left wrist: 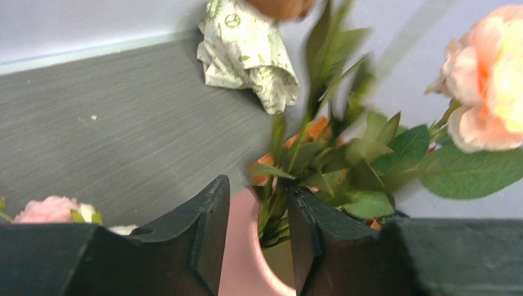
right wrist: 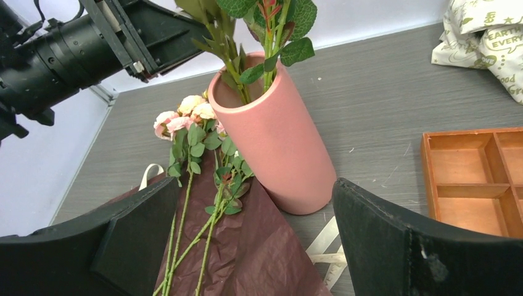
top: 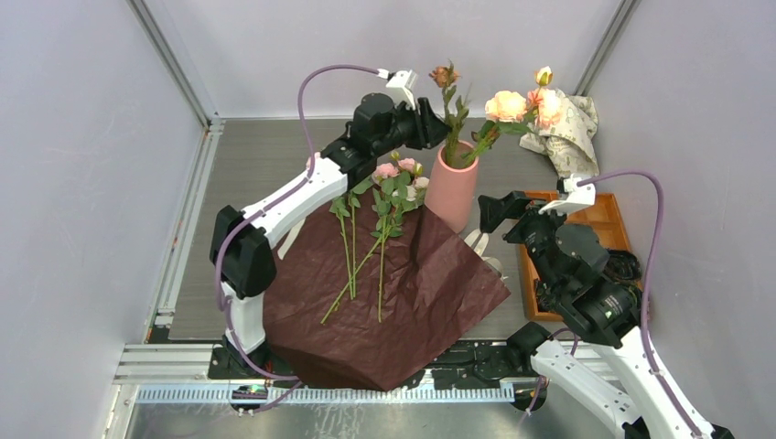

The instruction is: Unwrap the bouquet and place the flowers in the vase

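Note:
The salmon-pink vase (top: 452,192) (right wrist: 277,135) stands behind the far corner of the spread dark red paper (top: 403,302). In the vase are leafy flower stems, one with a dark orange bloom (top: 446,75) and others with peach blooms (top: 506,105) (left wrist: 487,80). My left gripper (top: 437,126) (left wrist: 259,188) hovers over the vase rim (left wrist: 243,246). Its jaws stand apart around the leafy stems without pinching them. The bouquet is unwrapped: several pink and cream flowers (top: 395,174) (right wrist: 185,117) lie on the paper. My right gripper (top: 499,212) (right wrist: 256,185) is wide open, raised beside the vase's right side, holding nothing.
Cream ribbon (top: 482,245) (right wrist: 324,240) lies by the vase's foot. Crumpled cream printed paper (top: 575,128) (left wrist: 247,49) sits at the back right corner. An orange compartment tray (top: 608,219) (right wrist: 475,179) lies to the right, under my right arm. White walls close in the table.

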{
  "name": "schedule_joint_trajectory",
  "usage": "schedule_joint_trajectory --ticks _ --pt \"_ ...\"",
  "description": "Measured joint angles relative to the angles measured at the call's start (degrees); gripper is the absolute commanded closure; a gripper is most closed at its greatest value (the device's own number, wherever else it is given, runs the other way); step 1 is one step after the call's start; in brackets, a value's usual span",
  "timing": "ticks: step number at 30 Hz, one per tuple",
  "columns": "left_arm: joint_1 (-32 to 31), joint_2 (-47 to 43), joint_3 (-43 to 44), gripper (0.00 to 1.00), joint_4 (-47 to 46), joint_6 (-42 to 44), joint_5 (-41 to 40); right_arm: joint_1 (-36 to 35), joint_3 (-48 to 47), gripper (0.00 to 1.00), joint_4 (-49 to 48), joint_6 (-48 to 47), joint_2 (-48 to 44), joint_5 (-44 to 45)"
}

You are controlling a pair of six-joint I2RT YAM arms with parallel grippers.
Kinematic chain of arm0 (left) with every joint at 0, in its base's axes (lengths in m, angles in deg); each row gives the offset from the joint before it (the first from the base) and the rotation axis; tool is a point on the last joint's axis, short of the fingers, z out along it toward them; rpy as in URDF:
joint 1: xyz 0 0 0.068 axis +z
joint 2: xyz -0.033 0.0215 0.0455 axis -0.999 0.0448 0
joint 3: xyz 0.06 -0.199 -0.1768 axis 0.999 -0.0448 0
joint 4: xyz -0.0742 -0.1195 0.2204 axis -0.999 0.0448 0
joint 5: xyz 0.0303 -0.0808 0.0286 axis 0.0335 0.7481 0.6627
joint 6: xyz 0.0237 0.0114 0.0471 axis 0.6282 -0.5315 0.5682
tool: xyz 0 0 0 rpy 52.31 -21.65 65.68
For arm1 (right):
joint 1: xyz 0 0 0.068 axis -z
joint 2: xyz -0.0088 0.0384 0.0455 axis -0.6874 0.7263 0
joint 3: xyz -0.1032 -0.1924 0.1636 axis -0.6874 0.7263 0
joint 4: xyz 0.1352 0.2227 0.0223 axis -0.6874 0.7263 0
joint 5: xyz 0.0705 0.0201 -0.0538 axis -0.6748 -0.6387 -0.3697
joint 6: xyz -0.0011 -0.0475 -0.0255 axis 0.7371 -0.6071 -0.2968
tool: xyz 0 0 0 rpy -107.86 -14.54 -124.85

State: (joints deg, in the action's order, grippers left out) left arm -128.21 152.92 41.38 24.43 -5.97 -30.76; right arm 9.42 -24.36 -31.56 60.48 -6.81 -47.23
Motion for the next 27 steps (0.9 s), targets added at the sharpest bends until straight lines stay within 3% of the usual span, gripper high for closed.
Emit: schedule_joint_trajectory --ticks 13,23,27 --pt "-0.26 -17.81 -15.10 0.53 4.83 3.80 -6.54 0.00 -0.28 0.00 -1.01 0.28 4.35 -2.93" --pt "-0.37 -51.47 -23.04 0.53 16.22 8.39 -27.52 -0.35 -12.28 0.01 -1.51 0.46 17.57 -14.71" --pt "-0.37 -61.37 -23.37 0.52 21.46 9.22 -36.50 -7.21 -20.94 0.01 -0.31 -0.66 27.65 -14.82"
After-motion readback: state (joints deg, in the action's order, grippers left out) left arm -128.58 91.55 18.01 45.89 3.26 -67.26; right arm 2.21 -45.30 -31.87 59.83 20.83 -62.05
